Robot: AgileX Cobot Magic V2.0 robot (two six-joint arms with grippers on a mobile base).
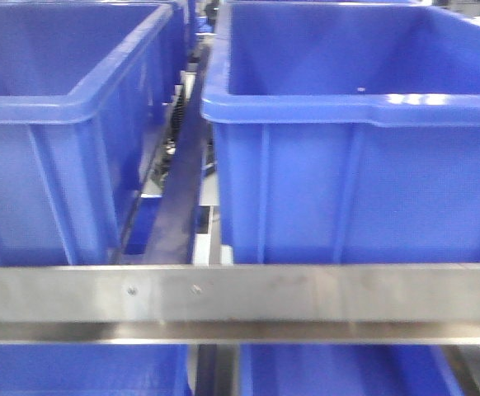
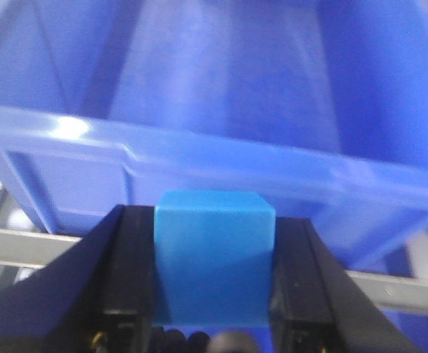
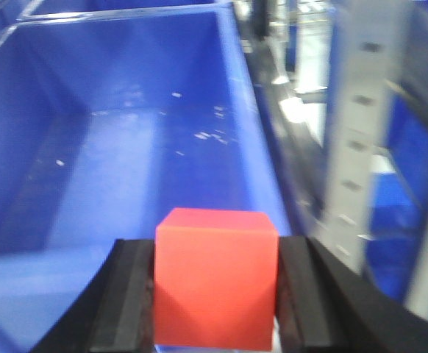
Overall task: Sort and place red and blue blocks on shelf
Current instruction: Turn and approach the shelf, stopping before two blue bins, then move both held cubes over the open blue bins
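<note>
The sky-blue block (image 2: 214, 254) sits clamped between the black fingers of my left gripper (image 2: 214, 309), just in front of the near rim of a large dark-blue bin (image 2: 221, 158). The red block (image 3: 215, 276) is pinched in my right gripper (image 3: 215, 323), held over the near edge of another dark-blue bin (image 3: 126, 147) whose bare inside shows below. Neither gripper nor either block appears in the front view. The shelf shows there as a metal front rail (image 1: 240, 301).
Two large blue bins (image 1: 50, 124) (image 1: 355, 140) stand side by side on the shelf with a narrow gap and a dark strut (image 1: 178, 198) between them. More blue bins sit below the rail. A perforated metal upright (image 3: 357, 118) rises right of the right gripper.
</note>
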